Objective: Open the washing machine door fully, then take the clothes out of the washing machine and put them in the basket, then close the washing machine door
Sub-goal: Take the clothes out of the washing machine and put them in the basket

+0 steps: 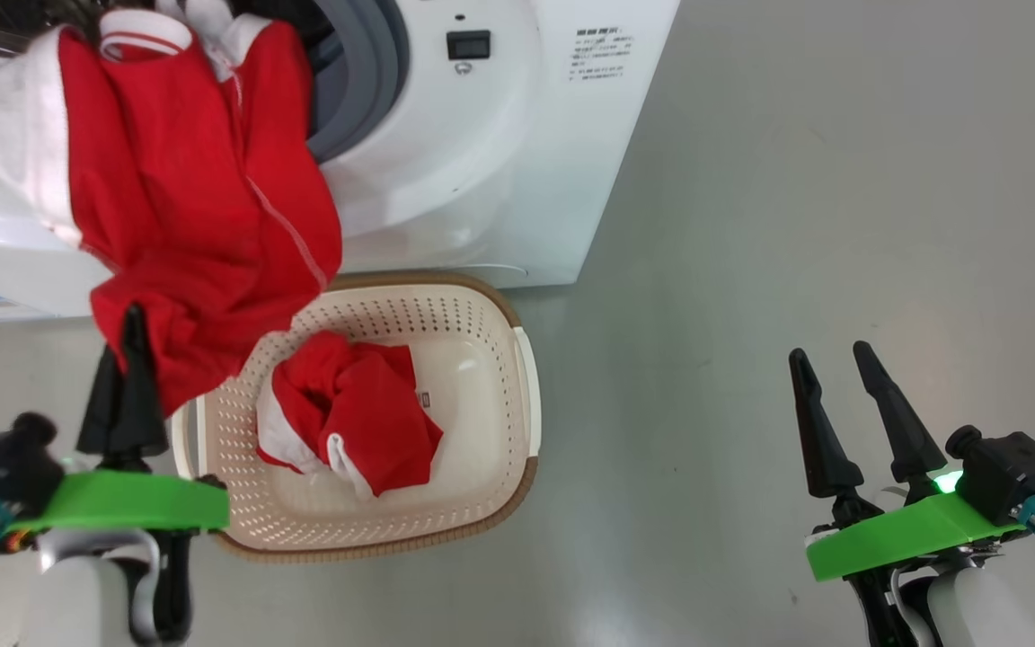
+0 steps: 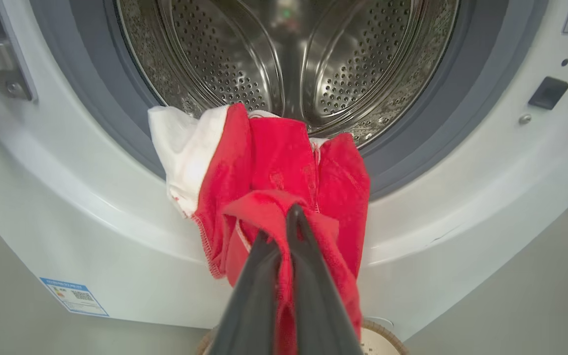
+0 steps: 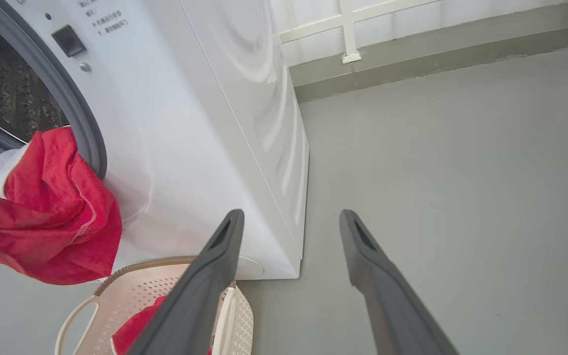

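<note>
Floor [image 1: 796, 180]: plain grey, smooth, runs to the right of everything
Washing machine [image 1: 482, 180]: white front-loader at top of head view, mouth uncovered; steel drum [image 2: 289, 59] w/ holes, nothing lying in the part that shows; grey gasket [image 2: 461, 98] rings the opening
Red garment [image 1: 185, 207]: red w/ white trim and white panel; top end lies on the gasket at the btm of the opening, rest stretches out and down in front of the machine; lower end sits over the basket's left side in head view
Basket [image 1: 482, 422]: cream, holes in sides, brown rim; on the floor, just in front of the machine's lower right corner
Second red garment [image 1: 356, 413]: bunched up inside the basket, toward its left half, touching the btm
Left gripper [image 1: 133, 328]: fingers pressed together, clamped on the lower end of the red garment, fabric pinched btwn them in left wrist view
Right gripper [image 1: 830, 352]: fingers spread wide, holding nothing; over bare floor, well right of the basket
Blue sticker [image 2: 74, 296]: on the machine's front panel, low left corner
</note>
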